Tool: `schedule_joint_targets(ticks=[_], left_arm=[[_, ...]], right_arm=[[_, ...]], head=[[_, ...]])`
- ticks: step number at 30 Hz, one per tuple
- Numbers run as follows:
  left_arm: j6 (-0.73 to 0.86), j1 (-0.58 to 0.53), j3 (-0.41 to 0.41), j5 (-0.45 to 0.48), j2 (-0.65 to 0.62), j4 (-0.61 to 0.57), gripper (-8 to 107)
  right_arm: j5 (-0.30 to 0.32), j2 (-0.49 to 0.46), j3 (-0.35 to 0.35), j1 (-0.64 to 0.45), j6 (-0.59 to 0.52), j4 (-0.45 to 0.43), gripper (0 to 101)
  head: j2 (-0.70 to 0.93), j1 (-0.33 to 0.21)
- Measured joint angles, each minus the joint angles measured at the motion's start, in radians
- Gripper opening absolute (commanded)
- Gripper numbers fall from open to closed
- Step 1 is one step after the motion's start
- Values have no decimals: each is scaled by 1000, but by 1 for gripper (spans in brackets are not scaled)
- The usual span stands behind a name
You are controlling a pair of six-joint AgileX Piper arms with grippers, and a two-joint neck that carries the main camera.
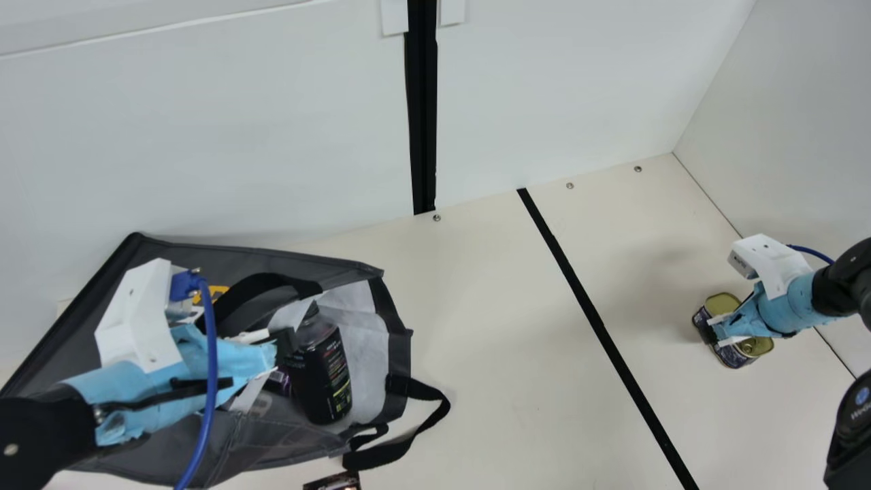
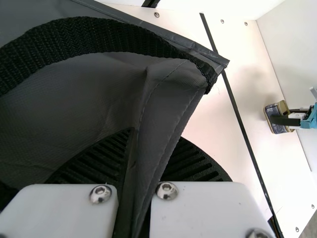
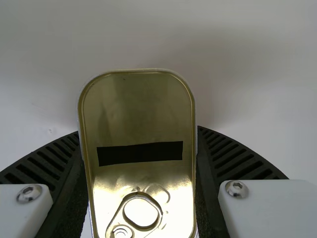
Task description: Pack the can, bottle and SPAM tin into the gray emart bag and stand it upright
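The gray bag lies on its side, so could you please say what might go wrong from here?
The bottle lies near the open mouth of the bag, so it could slide out if the fabric is tugged. The left tool pinches fabric at the bag's edge, which might slip free. The right tool grips the smooth SPAM tin by its sides, and the tin may slip when lifted.

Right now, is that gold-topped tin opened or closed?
Closed: its gold lid looks unbroken, and the ring pull lies on it.
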Motion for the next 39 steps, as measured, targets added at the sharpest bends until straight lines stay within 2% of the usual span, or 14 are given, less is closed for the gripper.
schedule_joint_targets(ticks=[11, 28, 39], left_arm=[[0, 0, 0, 0, 0, 0, -8], [0, 0, 0, 0, 0, 0, -8], [0, 0, 0, 0, 0, 0, -8]], right_arm=[[71, -52, -9, -7, -54, 49, 0], [144, -253, 105, 23, -127, 85, 0], [209, -350, 135, 90, -164, 103, 0]], head=[[0, 0], [2, 0], [0, 0]])
